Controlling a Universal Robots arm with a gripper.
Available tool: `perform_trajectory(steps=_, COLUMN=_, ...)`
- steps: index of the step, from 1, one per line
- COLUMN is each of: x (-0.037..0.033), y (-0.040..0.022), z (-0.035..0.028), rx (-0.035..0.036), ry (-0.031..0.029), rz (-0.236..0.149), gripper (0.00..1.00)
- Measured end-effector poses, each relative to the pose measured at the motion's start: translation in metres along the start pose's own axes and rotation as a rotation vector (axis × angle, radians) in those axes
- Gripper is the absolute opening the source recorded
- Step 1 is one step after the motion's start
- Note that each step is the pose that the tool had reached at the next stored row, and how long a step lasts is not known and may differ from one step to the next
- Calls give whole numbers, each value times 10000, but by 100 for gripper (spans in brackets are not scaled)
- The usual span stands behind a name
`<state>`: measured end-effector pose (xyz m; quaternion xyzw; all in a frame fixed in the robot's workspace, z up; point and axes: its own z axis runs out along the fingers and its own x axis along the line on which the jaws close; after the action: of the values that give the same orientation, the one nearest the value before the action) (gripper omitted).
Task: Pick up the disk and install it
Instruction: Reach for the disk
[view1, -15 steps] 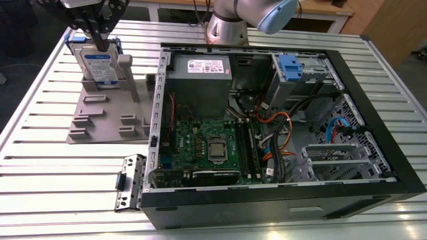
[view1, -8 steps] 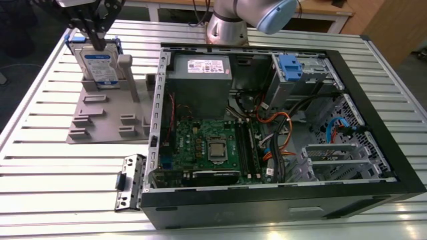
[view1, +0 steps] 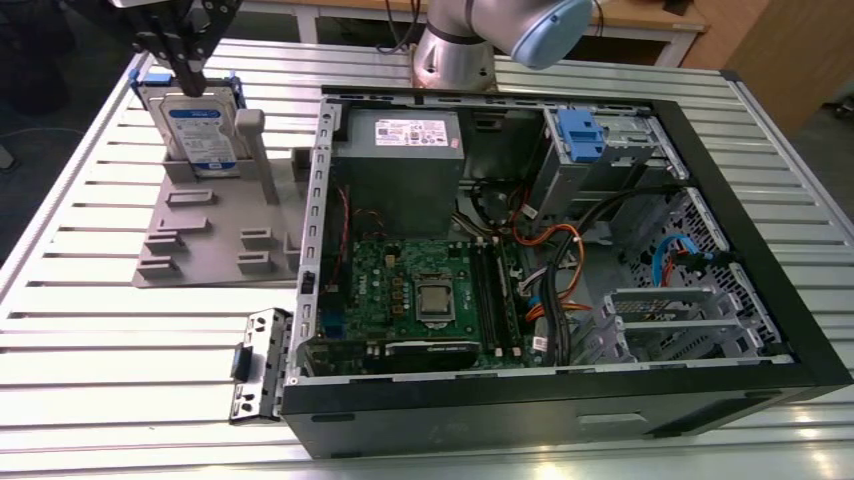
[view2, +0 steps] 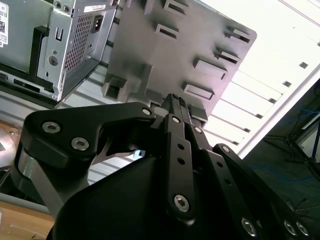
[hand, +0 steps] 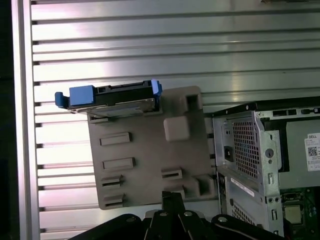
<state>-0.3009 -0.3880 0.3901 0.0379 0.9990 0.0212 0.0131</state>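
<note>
The disk (view1: 198, 130) stands on edge in a slot at the far end of a grey holder (view1: 214, 240), on the exterior view's left. Its silver body has a white-and-blue label and a blue bracket around it. In the first wrist view the disk (hand: 112, 97) lies along the holder's (hand: 145, 150) far edge. My gripper (view1: 191, 85) hangs above the holder, shut with nothing between its fingers. In the first wrist view my gripper (hand: 172, 196) is over the holder's opposite edge, apart from the disk. My gripper (view2: 175, 98) also points at the holder (view2: 165, 45) in the second wrist view.
An open computer case (view1: 787, 330) lies beside the holder on the slatted metal table (view1: 80, 330). It holds a grey power supply (view1: 396, 150), a blue-fronted drive cage (view1: 587, 135), a motherboard (view1: 427, 295) and loose cables (view1: 561, 270). A small metal bracket (view1: 260, 365) lies by the case's front corner.
</note>
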Motion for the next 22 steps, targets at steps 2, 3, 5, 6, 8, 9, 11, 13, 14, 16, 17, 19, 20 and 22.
perform_trajectory(steps=2, x=21, y=-1, z=2, rx=-1, ry=0, rz=0, gripper=10)
perform_trajectory(steps=3, x=30, y=-1, z=3, rx=0, ry=0, rz=0, gripper=10)
perform_trajectory(steps=5, x=45, y=-2, z=5, rx=-1, ry=-1, rz=-1, gripper=10)
perform_trajectory(steps=6, x=52, y=-3, z=6, rx=-1, ry=-1, rz=0, gripper=10)
perform_trajectory(steps=8, x=67, y=-4, z=8, rx=-1, ry=-1, rz=0, gripper=10)
perform_trajectory(steps=9, x=73, y=-5, z=9, rx=-1, ry=-1, rz=-1, gripper=10)
perform_trajectory(steps=11, x=84, y=-6, z=11, rx=-1, ry=-1, rz=-1, gripper=10)
perform_trajectory(steps=13, x=89, y=-6, z=13, rx=-1, ry=-1, rz=-2, gripper=10)
perform_trajectory(steps=14, x=93, y=-6, z=13, rx=-1, ry=0, rz=-1, gripper=10)
perform_trajectory(steps=16, x=99, y=-7, z=15, rx=-1, ry=-1, rz=-1, gripper=10)
perform_trajectory(steps=17, x=102, y=-7, z=16, rx=0, ry=-1, rz=0, gripper=10)
perform_trajectory(steps=19, x=108, y=-8, z=17, rx=-1, ry=0, rz=-1, gripper=10)
perform_trajectory(steps=20, x=111, y=-8, z=18, rx=-1, ry=-1, rz=0, gripper=10)
perform_trajectory(steps=22, x=116, y=-8, z=19, rx=-1, ry=0, rz=-1, gripper=10)
